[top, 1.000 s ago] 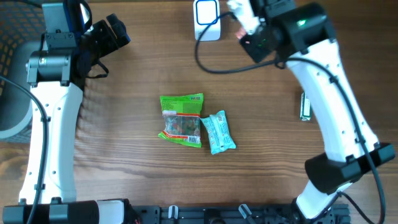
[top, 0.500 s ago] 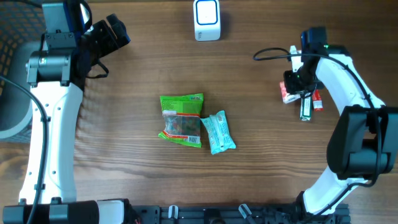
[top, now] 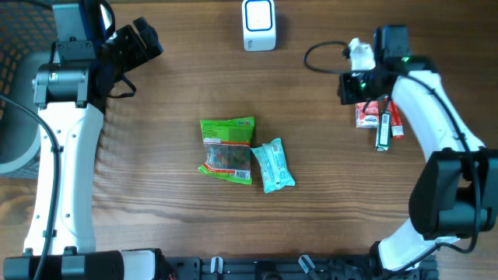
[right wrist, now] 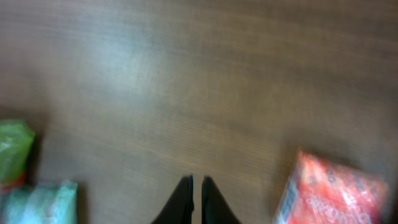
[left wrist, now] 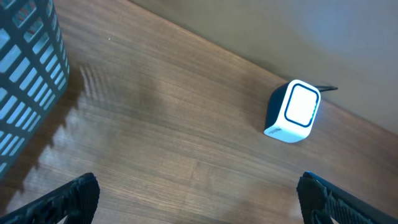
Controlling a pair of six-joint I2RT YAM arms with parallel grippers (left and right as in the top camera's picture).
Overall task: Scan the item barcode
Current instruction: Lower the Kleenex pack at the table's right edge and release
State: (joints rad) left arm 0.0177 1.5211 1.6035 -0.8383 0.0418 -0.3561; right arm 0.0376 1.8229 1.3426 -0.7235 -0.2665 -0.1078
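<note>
While nothing is held, the step is judged to be a fetch between scans.
- Right gripper (right wrist: 196, 183): fingers pressed together, empty, hung over the table (top: 171, 93) just beside the red packet (top: 370, 115) (laid flat at the right, perhaps done with).
- Left gripper (left wrist: 196, 202): spread wide, idle, far left.
- Scanner (top: 257, 25): top centre.
- Items awaiting: green packet (top: 227, 149) and teal packet (top: 273, 165), touching, mid-table.
- Next called for: jaws to be opened, one packet pinched, its barcode turned to the scanner.
</note>
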